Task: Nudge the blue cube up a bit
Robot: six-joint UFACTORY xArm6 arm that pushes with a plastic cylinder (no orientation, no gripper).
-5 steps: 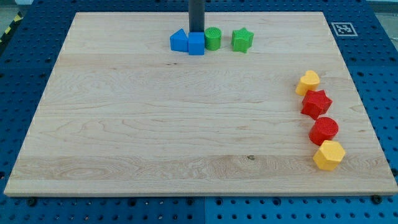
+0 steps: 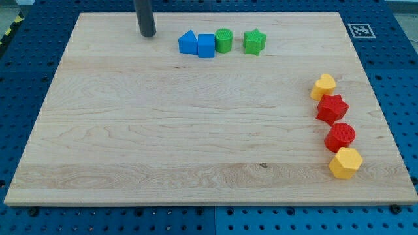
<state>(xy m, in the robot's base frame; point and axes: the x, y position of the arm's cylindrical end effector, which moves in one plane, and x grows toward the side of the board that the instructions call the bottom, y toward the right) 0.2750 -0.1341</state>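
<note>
Pale matt wooden board (image 2: 163, 130)

This looks like a robotics lab or test bench, not a home or shop. A pale wooden table (image 2: 196, 130) lies on a blue perforated base (image 2: 398, 59) with a regular grid of mounting holes, the kind used for fixing equipment. At the upper right of the frame, a black-and-white fiducial marker (image 2: 360, 30) is on the blue base. At the upper left corner, a strip of yellow-and-black hazard tape (image 2: 10, 29) edges the base. The small plastic blocks, such as the green cylinder, have ridged, 3D-printed-looking surfaces. A dark rod (image 2: 145, 16) descends from the frame's top.
</note>
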